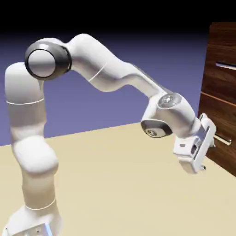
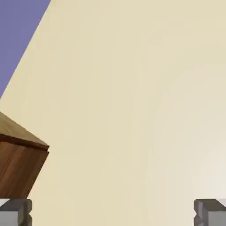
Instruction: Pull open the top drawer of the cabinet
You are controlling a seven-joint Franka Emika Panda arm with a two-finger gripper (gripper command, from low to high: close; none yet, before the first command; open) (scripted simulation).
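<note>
A flat, pale cream-yellow tabletop (image 1: 115, 184) spreads beneath the scene in the exterior view. Directly on it, at the exterior view's left, stands the white, rounded robot base (image 1: 34, 221); the tall, dark brown wood-grain cabinet (image 1: 221, 92) rises at the right.

One cabinet (image 1: 225, 33), two drawer fronts (image 1: 218, 83), two handles (image 1: 226, 66)

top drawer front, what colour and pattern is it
The drawer front is dark brown wood grain, clearest in the exterior view.

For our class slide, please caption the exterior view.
White arm, gripper open, beside a cabinet with its top drawer closed.
</note>
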